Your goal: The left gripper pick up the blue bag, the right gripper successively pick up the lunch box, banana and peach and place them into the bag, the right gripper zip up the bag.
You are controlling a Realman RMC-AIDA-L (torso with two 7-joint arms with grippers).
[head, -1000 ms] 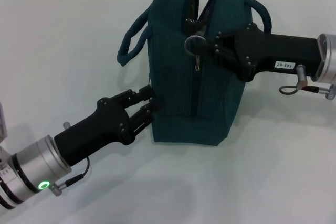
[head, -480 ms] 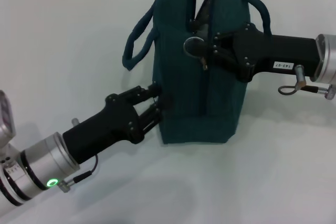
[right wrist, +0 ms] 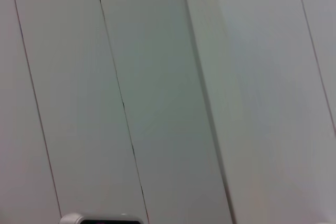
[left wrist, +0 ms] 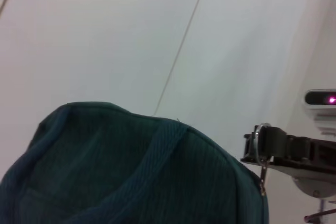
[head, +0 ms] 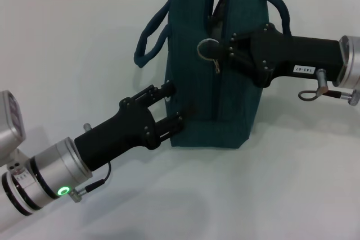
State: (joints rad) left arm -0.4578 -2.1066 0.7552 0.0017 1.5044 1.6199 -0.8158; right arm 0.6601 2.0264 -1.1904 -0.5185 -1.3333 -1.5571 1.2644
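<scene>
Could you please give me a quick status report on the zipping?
Right gripper shut on zip pull. Left gripper open, bracing blue bag. Top gaping; nothing obstructing.

The only readable marking is a small white rectangular label on the side of the black housing behind the right pincer, seen in the head view. It carries a short row of dark digits with a dash, printed upside down from this angle; it looks like "143-07", though the characters are too small to be certain. The dark teal fabric bag shows no legible lettering in any view, and neither wrist view shows any text that can be read
</scene>
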